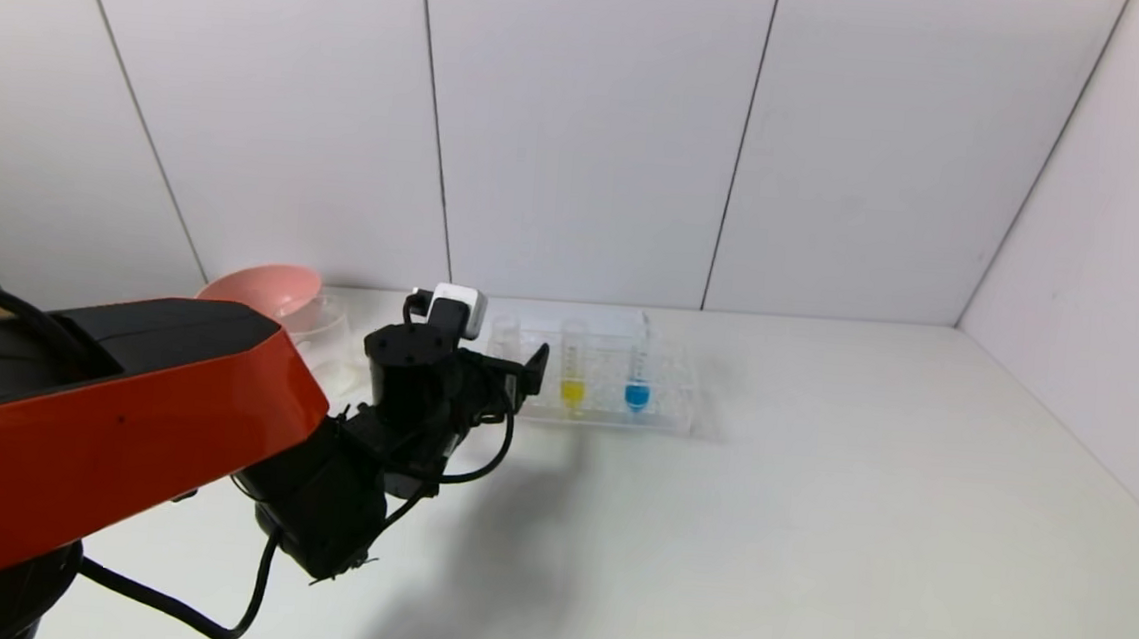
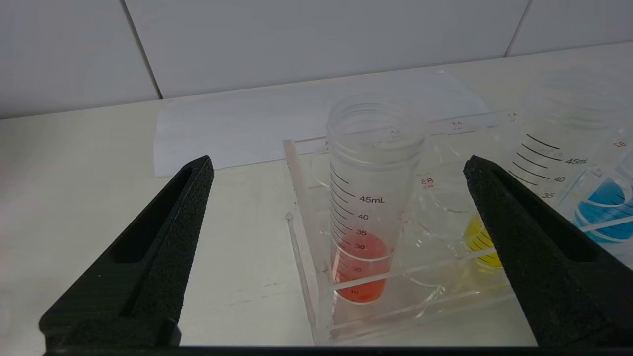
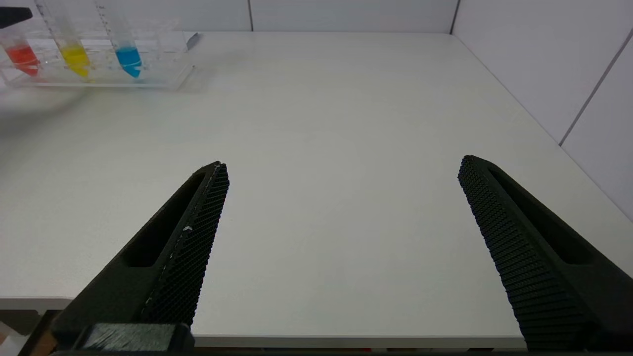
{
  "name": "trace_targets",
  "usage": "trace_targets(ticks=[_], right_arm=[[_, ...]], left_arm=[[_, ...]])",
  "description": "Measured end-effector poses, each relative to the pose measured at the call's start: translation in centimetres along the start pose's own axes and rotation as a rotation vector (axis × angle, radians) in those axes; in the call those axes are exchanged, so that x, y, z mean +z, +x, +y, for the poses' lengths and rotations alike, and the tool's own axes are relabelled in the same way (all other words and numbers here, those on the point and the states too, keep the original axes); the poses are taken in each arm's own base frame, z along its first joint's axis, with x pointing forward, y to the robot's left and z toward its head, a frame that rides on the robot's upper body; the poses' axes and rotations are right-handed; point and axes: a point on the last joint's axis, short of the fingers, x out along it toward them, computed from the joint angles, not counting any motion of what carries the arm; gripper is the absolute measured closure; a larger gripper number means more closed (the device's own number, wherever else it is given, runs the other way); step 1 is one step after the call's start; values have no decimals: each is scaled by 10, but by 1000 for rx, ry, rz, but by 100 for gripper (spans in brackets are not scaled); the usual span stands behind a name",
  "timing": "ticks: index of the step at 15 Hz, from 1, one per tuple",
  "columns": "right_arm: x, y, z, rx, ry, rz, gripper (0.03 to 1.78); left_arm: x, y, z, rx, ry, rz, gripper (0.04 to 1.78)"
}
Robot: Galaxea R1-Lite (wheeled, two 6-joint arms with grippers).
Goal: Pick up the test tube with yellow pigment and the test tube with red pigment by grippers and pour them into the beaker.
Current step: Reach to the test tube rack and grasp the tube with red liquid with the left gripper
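The red-pigment test tube (image 2: 368,198) stands upright at the end of a clear rack (image 2: 445,291). My left gripper (image 2: 339,165) is open, with the tube just ahead between its two fingers, not touching. The yellow-pigment test tube (image 1: 574,365) stands in the rack beside it, partly behind one finger in the left wrist view (image 2: 482,242). In the head view my left gripper (image 1: 526,372) hides most of the red tube. The clear beaker (image 1: 321,320) stands by the pink bowl. My right gripper (image 3: 341,165) is open and empty over the table's front edge.
A blue-tipped tube (image 1: 638,369) stands in the rack past the yellow one. A pink bowl (image 1: 261,288) sits at the back left. A white sheet (image 2: 247,128) lies behind the rack. The rack also shows far off in the right wrist view (image 3: 99,79).
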Motion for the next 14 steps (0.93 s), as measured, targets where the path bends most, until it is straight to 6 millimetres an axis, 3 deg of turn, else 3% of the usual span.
trace_targets(ticks=[14], right_arm=[[0, 0, 0, 0, 0, 0, 11]], left_arm=[[-1, 9, -4, 6, -7, -18, 5]])
